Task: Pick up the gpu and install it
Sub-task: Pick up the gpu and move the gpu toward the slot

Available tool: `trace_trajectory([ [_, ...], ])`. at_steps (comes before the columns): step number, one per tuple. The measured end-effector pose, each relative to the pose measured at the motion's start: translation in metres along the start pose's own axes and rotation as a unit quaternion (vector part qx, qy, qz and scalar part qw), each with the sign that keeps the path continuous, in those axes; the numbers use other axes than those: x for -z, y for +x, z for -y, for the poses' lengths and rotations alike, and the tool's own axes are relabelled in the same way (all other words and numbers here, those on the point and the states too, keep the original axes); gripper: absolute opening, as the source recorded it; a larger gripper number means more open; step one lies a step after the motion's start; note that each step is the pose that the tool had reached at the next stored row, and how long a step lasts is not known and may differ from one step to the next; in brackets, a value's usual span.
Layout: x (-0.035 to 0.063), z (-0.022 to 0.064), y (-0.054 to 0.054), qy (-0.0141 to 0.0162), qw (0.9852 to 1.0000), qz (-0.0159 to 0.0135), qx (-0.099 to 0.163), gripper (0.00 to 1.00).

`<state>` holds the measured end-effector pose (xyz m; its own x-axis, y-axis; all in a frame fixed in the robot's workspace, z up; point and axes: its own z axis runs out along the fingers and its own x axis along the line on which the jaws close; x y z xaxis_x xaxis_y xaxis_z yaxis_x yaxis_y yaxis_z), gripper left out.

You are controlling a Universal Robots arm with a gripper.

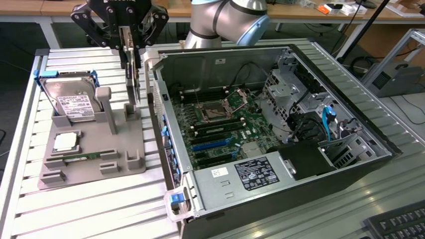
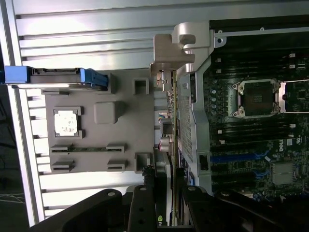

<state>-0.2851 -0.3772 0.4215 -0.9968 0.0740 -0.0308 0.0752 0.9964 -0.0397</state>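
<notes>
The gpu [image 1: 133, 74] hangs upright and edge-on, a thin card with its lower end just over the grey fixture [image 1: 126, 144]. My gripper [image 1: 130, 44] is shut on its upper part. It sits right beside the outer wall of the open computer case [image 1: 159, 99]. In the wrist view the gpu [image 2: 170, 121] runs as a narrow strip away from my gripper [image 2: 165, 181], with its silver end bracket [image 2: 176, 46] at the far end. The motherboard [image 1: 216, 127] lies exposed inside the case, with blue and black slots [image 1: 211, 144].
On the grey fixture stand a silver hard drive [image 1: 74, 102] in blue rails, a processor [image 1: 65, 142] and a narrow memory stick [image 1: 83, 157]. A power supply [image 1: 247, 175] and drive cages [image 1: 292, 94] crowd the case. A keyboard [image 1: 398, 225] lies at the exterior view's lower right.
</notes>
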Motion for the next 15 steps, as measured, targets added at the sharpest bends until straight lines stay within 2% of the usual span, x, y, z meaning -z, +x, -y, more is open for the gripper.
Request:
trace_trajectory([
  [15,-0.0003,-0.0003,-0.0033,0.0,1.0,0.0,0.0,0.27],
])
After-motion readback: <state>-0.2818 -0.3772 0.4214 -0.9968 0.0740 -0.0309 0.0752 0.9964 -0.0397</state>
